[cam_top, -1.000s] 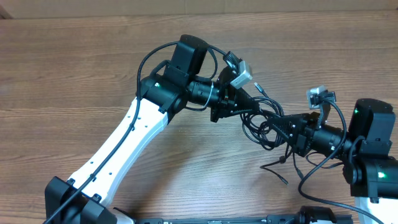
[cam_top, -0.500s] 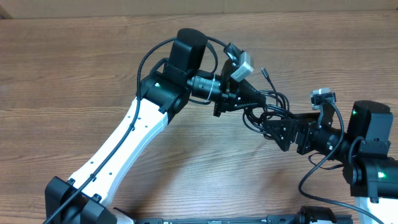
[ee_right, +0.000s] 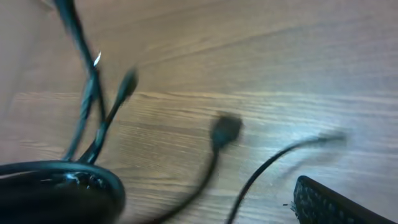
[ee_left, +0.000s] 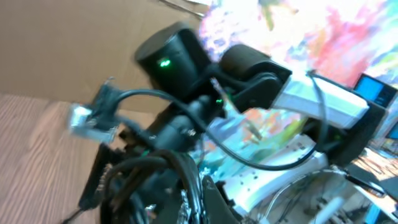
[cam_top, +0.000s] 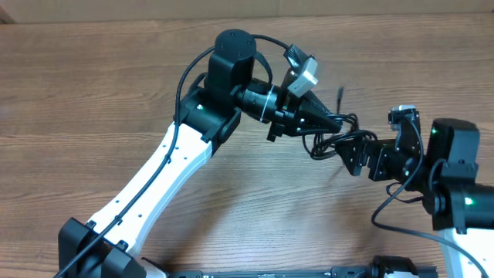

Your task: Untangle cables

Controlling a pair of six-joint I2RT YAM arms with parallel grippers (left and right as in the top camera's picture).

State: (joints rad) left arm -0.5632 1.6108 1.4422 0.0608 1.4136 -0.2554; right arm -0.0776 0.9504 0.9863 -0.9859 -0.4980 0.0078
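Hoisted: the cables (cam_top: 336, 139) left the tabletop (cam_top: 93, 93)
Right of centre, the left gripper (cam_top: 333, 123) clenched them; formerly trailing plug ends (ee_right: 225, 129) dangled; the right gripper (cam_top: 349, 148) was wide open, holding nothing; tangle remained.

A brown wood-grain table (cam_top: 77, 93) is seen under even indoor light, backed by a plain cardboard-coloured panel (ee_left: 56, 50). Beyond, a backdrop (ee_left: 336, 31) splashed with pink, orange and blue (badly blurred) is shown, a lit blue screen (ee_left: 377, 87) at its right.
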